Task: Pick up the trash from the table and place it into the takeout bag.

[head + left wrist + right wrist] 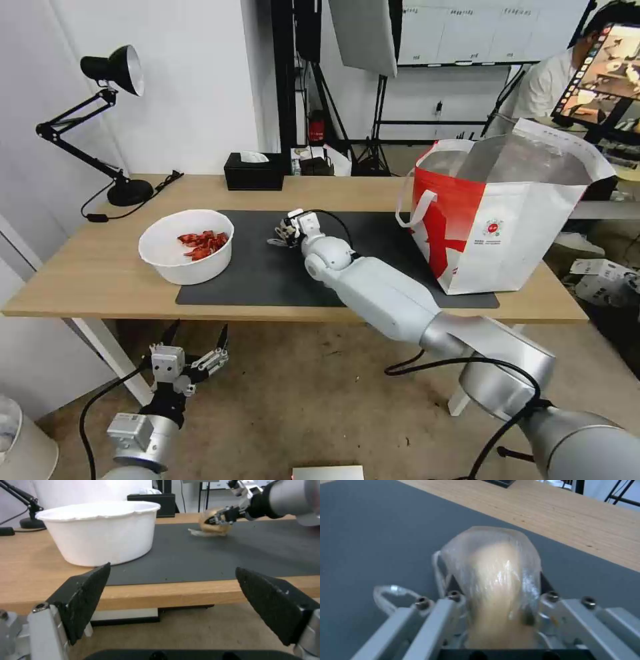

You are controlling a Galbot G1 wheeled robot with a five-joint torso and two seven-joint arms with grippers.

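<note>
The table (80,287) carries everything, and the takeout bag (507,227) stands open-mouthed on it well off to the right gripper's (285,233) right, while the white bowl (187,247) of red scraps sits on the gripper's other side, partly on the dark mat (267,273). The right gripper is down at the mat with its jaws closed around the plastic-wrapped beige lump (500,580), which rests on the mat between the pads. To do this step well, I judge the squeeze should be firm enough to hold the slippery film without crushing the soft lump, and the lift should go straight up until the loose wrap tail clears the mat, then swing high enough to pass over the bag's near rim before releasing above the foil-lined opening. The left gripper (193,360) hangs parked a little above table height in front of the bowl, jaws spread wide and holding nothing. The right wrist view gives what the head view cannot: the lump seated deep between the jaws, film bunched against both sides, and a loop of clear wrap trailing loose beside one finger. The left wrist view adds the side profile, with the lump low on the mat. The head view alone shows the bag and the path to it.
</note>
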